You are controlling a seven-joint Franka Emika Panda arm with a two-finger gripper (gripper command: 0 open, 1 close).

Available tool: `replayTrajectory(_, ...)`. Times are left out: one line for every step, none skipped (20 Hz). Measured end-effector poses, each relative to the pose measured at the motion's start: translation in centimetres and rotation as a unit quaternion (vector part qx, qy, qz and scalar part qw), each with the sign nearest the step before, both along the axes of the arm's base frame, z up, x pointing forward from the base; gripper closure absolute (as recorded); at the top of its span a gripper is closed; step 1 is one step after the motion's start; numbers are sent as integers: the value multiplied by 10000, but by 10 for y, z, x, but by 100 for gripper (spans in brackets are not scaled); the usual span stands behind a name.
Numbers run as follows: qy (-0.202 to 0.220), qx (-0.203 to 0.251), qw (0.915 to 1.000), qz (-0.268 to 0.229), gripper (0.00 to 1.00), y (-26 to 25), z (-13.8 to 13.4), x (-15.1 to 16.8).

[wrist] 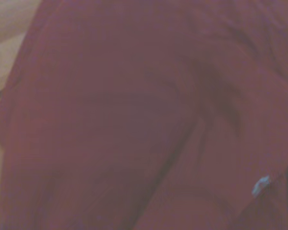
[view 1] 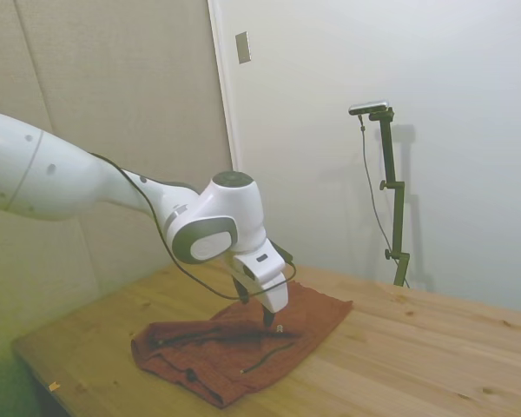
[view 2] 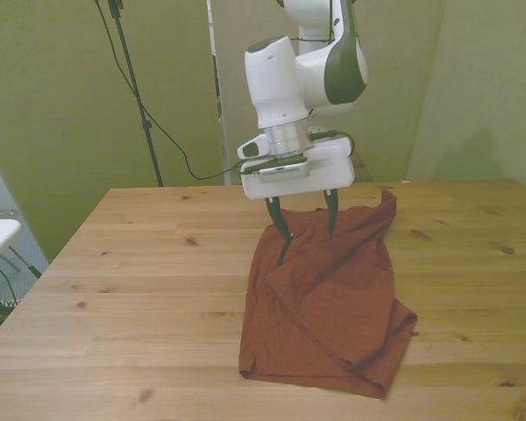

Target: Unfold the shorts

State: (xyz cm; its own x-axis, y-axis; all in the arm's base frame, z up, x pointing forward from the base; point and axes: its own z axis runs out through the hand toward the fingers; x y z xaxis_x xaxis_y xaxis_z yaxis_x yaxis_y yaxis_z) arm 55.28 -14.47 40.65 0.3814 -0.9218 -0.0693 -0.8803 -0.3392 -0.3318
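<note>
Hovering over the folded shorts [view 2: 329, 298], hand [view 2: 309, 246] spread open and empty, wooden table [view 2: 140, 289] beneath

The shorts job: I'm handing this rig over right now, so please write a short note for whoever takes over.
Gripper: open, holding nothing, fingers pointing down over the waistband end of the shorts.
Shorts: lying on the wooden table, bunched, with a diagonal fold across the lower half and one waist corner sticking up toward the front view's right. The dark pocket zipper runs along the near edge in the side view.
Done: nothing that shows; the shorts are not flat yet.
Left: grasp a folded layer, pull it open and spread the shorts flat.
</note>
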Motion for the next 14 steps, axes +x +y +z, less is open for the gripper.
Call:
replayTrajectory(4, 119, 9997, -217, 0, -11, -4, 2)
replayTrajectory(12, 232, 9988, -437, 0, -20, -8, 5)
replayTrajectory(30, 317, 9975, -624, 0, -29, -13, 7)
replayTrajectory(56, 355, 9965, -751, 0, -36, -17, 9)
replayTrajectory(76, 395, 9956, -846, 0, -42, -22, 12)
replayTrajectory(86, 441, 9948, -915, 0, -46, -27, 15)
replayTrajectory(93, 501, 9939, -977, 0, -49, -32, 18)
replayTrajectory(87, 583, 9930, -1024, 100, -50, -36, 22)
replayTrajectory(65, 654, 9925, -1028, 100, -50, -39, 25)
replayTrajectory(23, 714, 9924, -998, 100, -49, -41, 28)
replayTrajectory(-25, 772, 9924, -953, 100, -48, -41, 30)
replayTrajectory(-85, 843, 9926, -868, 100, -46, -40, 32)
replayTrajectory(-113, 938, 9926, -763, 100, -43, -40, 33)
replayTrajectory(-102, 989, 9926, -692, 100, -40, -42, 33)
